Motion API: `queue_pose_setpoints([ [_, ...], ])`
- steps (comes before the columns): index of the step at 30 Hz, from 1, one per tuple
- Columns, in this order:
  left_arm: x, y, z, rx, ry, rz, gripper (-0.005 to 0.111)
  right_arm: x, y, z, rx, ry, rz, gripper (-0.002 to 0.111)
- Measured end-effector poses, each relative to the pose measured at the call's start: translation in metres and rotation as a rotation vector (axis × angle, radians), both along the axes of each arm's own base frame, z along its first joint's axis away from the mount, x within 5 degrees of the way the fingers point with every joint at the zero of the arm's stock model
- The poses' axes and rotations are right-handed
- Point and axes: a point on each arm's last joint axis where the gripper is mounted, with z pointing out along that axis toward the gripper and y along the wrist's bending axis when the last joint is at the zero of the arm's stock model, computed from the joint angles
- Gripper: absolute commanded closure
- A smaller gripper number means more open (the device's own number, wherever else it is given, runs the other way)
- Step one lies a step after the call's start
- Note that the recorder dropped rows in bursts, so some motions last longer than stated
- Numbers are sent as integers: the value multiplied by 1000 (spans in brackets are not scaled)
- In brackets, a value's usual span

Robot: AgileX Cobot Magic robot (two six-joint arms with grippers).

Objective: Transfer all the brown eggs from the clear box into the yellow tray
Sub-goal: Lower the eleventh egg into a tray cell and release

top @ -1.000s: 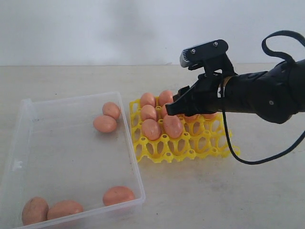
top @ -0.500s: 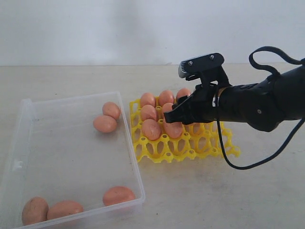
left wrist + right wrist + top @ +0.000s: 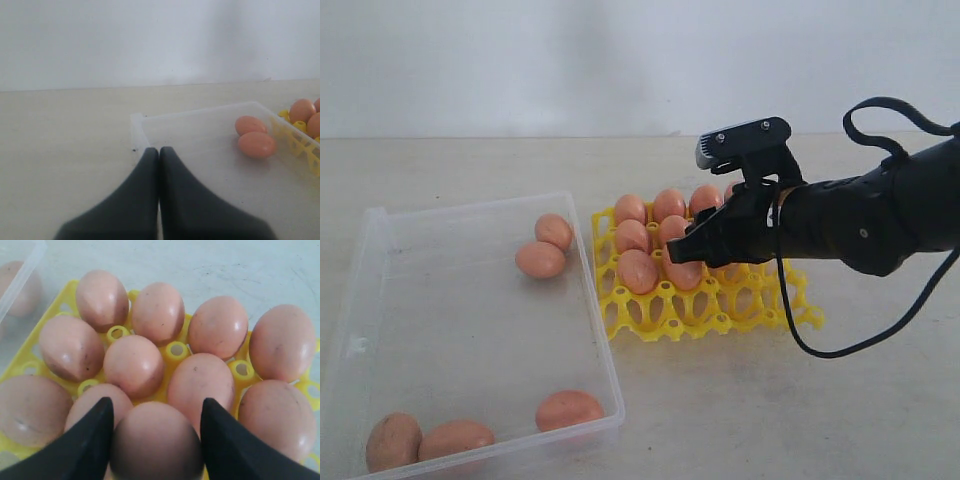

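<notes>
- Exterior view, left half of the frame: a shallow clear plastic box [image 3: 380,300] with rounded corners and a raised rim, lying on a pale beige tabletop [image 3: 750,400].
- Inside the box, five smooth pinkish-brown eggs [image 3: 540,259]: two touching each other near the upper right corner, and three along the lower edge towards the bottom left of the frame.
- At the centre of the frame, just right of the box: a bright yellow openwork egg tray [image 3: 660,318] with scalloped edges; touching the box or not, unclear.
- About seven eggs visible in the tray's left and rear cups, with more hidden behind the arm.
- From the right edge, a black right arm [image 3: 860,220] stretched over the tray, with a black cable [image 3: 800,335] looped under it.
- Black right gripper [image 3: 678,246] low over the middle of the tray, with the held egg [image 3: 682,275] mostly hidden behind it.
- Left wrist view: dark left gripper [image 3: 159,150] with both fingers pressed flat together and nothing between them.
- Just beyond its tips, a corner of the clear box, two eggs lying inside by the wall nearest the yellow tray.
- Right wrist view: two black fingers set well apart, one against each side of the held egg, the egg filling the gap.
- Beyond it, ten more eggs seated in rows in the yellow cups.
- Beside the tray, a corner of the box with one blurred egg behind its wall.
</notes>
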Motion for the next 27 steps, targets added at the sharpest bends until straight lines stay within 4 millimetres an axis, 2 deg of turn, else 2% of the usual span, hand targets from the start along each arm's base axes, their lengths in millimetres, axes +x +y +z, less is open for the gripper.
queue_pose_setpoints([
  [8,0,0,0,0,0,0,111,-7,-4,-8,11,-9,-2,107],
  [27,0,0,0,0,0,0,111,-3,-5,-14,18,-39,-13,107],
])
